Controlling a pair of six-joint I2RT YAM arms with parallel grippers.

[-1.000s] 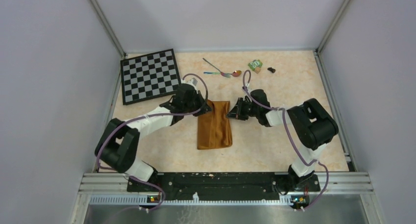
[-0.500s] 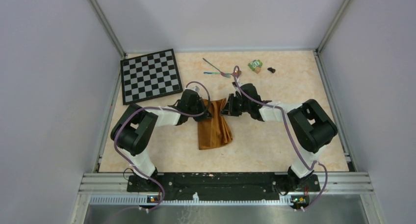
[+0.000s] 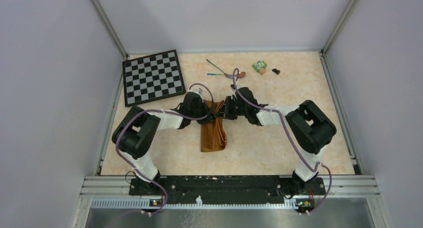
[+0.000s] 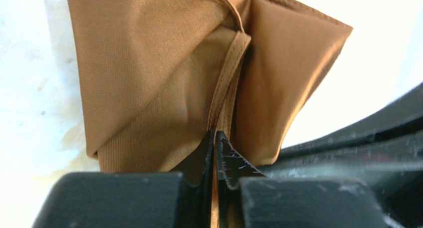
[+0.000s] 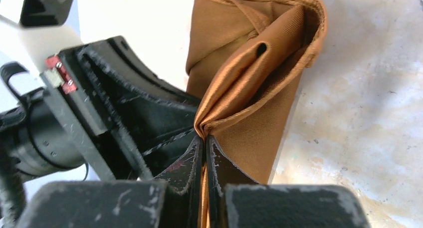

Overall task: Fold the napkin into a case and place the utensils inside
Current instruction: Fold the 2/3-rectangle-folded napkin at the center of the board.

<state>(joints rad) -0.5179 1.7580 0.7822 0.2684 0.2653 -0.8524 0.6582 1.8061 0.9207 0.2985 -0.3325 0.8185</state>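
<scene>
Drawn closer together, left gripper [image 4: 214,139] and right gripper [image 5: 204,142] pinch the napkin [image 3: 211,137].

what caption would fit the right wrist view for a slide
Close-up: right gripper shut on a bunched fold of the orange-brown napkin, pale table to the right.

From above we lose part of the napkin [image 3: 212,135] under the left hand [image 3: 214,115] and right hand [image 3: 226,113]; the right arm's cable [image 3: 234,78] crosses the utensils [image 3: 219,74], too small for us to tell apart
</scene>
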